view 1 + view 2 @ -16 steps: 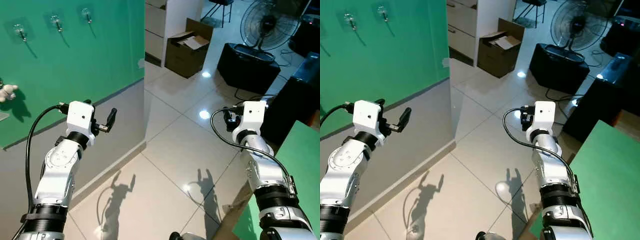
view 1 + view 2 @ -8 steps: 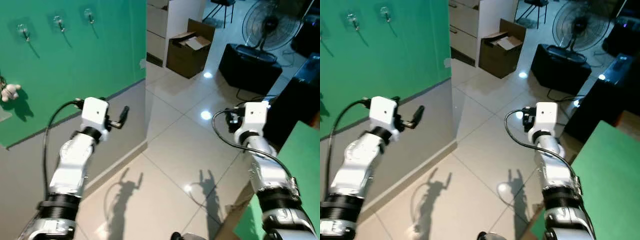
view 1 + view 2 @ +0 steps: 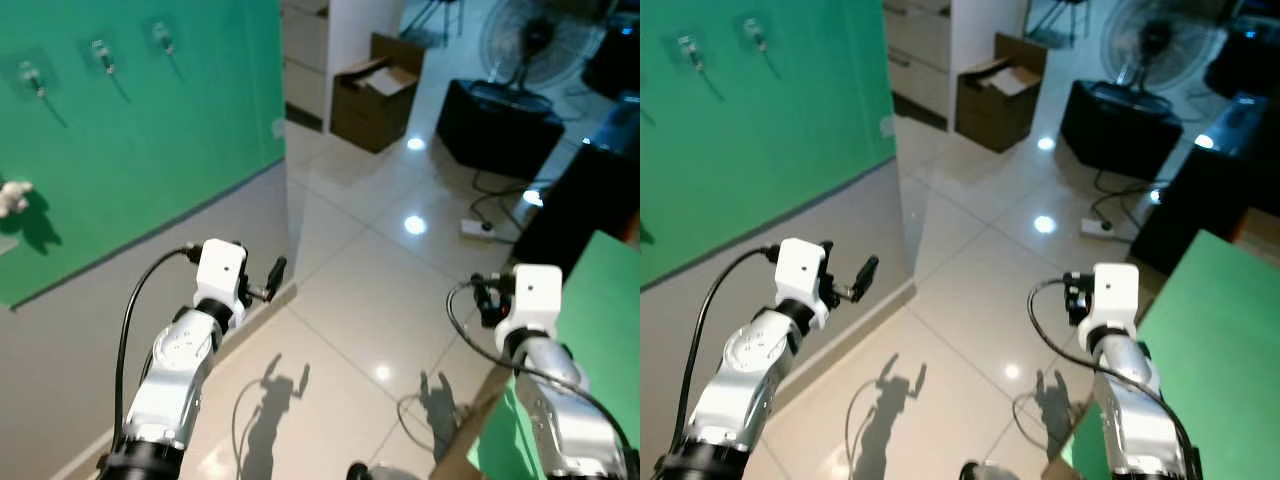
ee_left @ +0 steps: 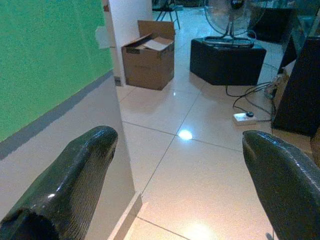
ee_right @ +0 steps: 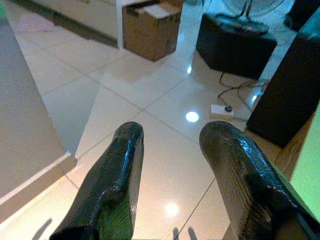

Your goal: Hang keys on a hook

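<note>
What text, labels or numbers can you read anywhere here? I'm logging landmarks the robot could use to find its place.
No readable text in any view.
Cardboard box: no print that can be made out.
Green wall with hooks: no sign or label.
Standing fan and black cabinet: too blurred for any brand.
Left hand and right hand: no markings visible.

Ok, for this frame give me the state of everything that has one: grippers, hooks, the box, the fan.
left gripper: open, holding nothing, raised beside the green wall
right gripper: open, holding nothing, over the tiled floor
hooks: three on the green wall, all bare, no keys hung
cardboard box: flaps open, standing on the floor
fan: too blurred to tell whether it is running
</note>
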Controlling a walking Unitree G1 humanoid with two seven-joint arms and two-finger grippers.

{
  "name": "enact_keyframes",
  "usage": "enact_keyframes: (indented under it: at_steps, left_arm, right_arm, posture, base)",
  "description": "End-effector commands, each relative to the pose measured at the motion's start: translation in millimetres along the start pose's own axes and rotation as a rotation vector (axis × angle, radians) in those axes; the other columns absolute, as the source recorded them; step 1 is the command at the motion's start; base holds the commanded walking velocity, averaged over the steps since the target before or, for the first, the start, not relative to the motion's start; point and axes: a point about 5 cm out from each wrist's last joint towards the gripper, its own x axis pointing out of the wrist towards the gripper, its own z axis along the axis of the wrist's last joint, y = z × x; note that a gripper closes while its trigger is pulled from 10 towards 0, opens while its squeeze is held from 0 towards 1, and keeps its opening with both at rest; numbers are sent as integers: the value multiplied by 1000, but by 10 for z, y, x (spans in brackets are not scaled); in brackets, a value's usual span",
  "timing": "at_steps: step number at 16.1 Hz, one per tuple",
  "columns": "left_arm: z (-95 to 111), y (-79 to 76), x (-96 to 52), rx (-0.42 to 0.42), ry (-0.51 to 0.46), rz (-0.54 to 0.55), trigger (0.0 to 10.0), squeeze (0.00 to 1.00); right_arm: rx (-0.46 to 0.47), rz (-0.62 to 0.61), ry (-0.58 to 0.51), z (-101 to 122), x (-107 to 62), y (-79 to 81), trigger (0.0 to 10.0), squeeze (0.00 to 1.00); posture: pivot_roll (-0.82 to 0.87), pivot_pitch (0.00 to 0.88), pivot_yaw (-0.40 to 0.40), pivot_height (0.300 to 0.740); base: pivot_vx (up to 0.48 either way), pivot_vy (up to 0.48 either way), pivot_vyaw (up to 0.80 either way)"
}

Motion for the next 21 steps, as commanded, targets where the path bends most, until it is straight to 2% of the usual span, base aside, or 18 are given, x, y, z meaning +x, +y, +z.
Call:
enact_keyframes:
  at_steps: [1, 6, 9, 12, 15, 17, 21]
  left_arm:
    - [54, -25, -7, 2, -8, 13, 10000, 0]
    - [64, -83, -41, 18, -5, 1, 10000, 0]
    - [72, -17, -42, 37, 7, 18, 10000, 0]
    - [19, -81, -56, 34, 35, 19, 10000, 0]
    - [43, -89, -62, 95, 21, 13, 10000, 0]
    - [84, -56, -33, 89, 1, 74, 10000, 0]
    - [62, 20, -96, 108, -3, 123, 10000, 0]
  right_arm:
    - [-5, 8, -1, 62, -25, 0, 10000, 0]
    - [-23, 20, 20, 107, 24, -2, 10000, 0]
    - [-10, 43, 8, 170, 106, 118, 10000, 0]
    - [-8, 34, 32, 75, 46, 159, 10000, 0]
    - [39, 45, 90, -160, -22, 241, 10000, 0]
    - [99, 71, 75, -157, -34, 316, 10000, 0]
    - [60, 150, 27, -54, 71, 483, 10000, 0]
  posture:
    - [-123, 0, -26, 740]
    - [-77, 0, -56, 740]
    - [-71, 0, -43, 740]
    - [-69, 0, -39, 740]
    - [-43, 0, -34, 740]
    - [-37, 0, -28, 740]
    - [-11, 0, -40, 740]
  base:
    - [0, 0, 0]
    - [0, 0, 0]
    - [0, 0, 0]
    - [0, 0, 0]
    - [0, 0, 0]
    - [0, 0, -800]
    - [0, 0, -800]
